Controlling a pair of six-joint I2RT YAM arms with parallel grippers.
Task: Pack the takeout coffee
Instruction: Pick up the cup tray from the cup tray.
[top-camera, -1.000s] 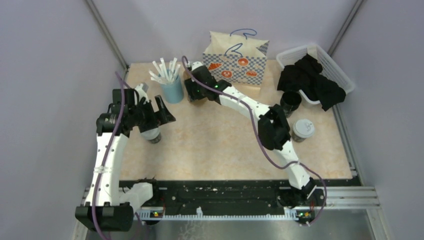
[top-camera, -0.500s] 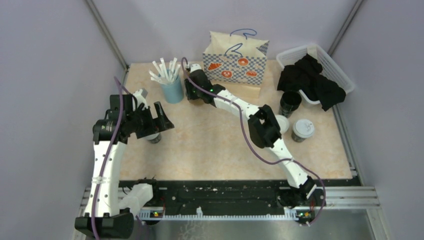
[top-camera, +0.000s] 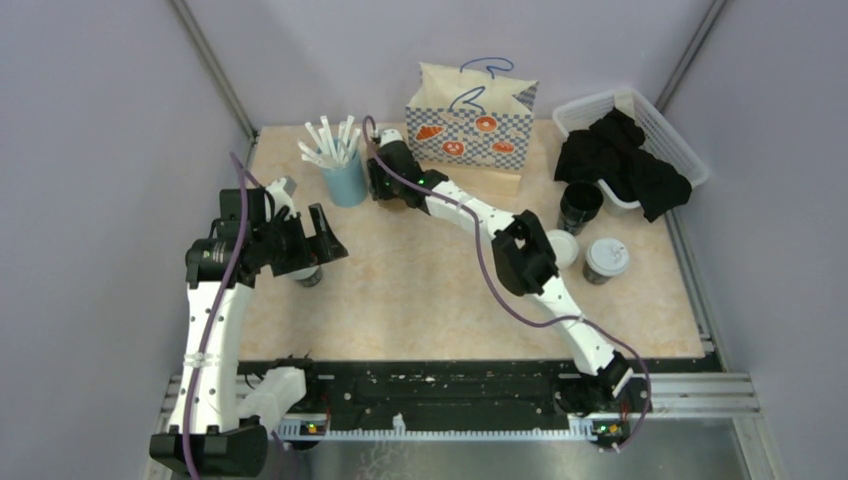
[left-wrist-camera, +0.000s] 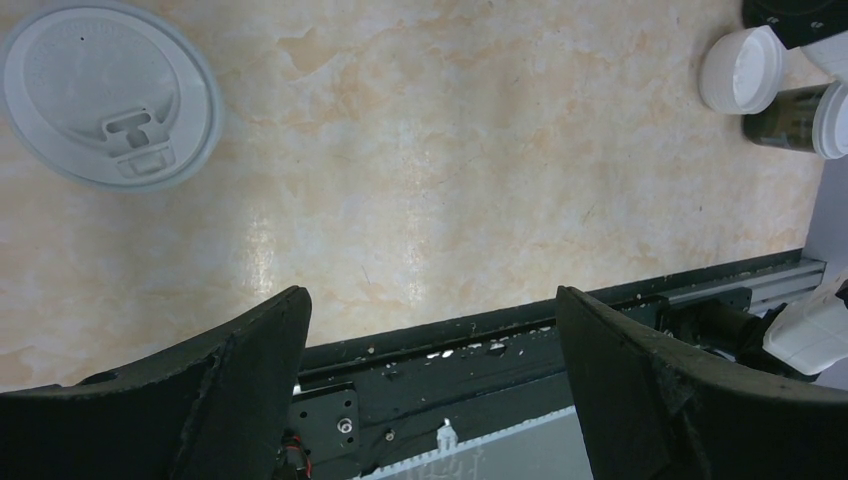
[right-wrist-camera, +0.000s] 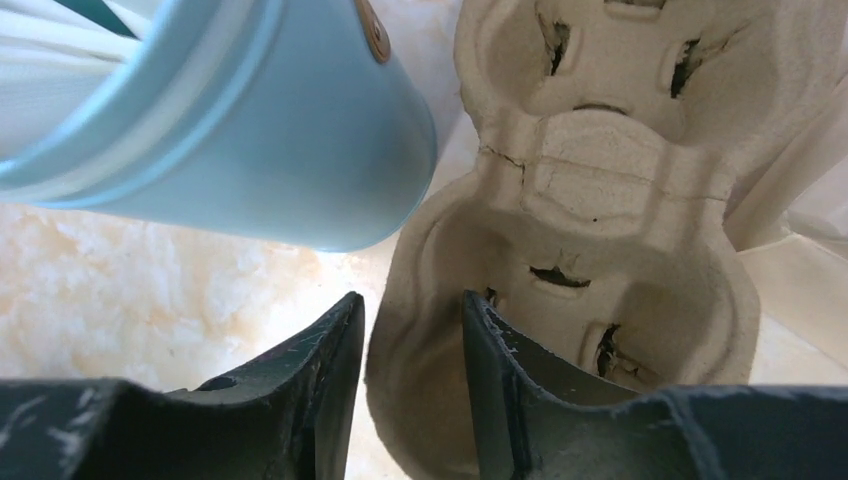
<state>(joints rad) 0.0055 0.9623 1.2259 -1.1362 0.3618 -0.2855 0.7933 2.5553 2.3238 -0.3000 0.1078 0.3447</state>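
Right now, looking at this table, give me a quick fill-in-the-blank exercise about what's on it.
1. The right gripper has its jaws either side of the rim of the pulp cup ____.
2. The straws stand in a light-____ cup.
3. The black cloth lies in the white ____.
4. The left gripper has its jaws ____, holding nothing.
Missing words: carrier; blue; basket; open.

Soft, even overhead light; pale glare streaks the table (left-wrist-camera: 420, 200); shadows faint.

Left hand (top-camera: 305, 235) hangs just by a lidded cup (top-camera: 311, 275) — right hand (top-camera: 384, 184) sits beside the blue straw cup (top-camera: 347, 184).
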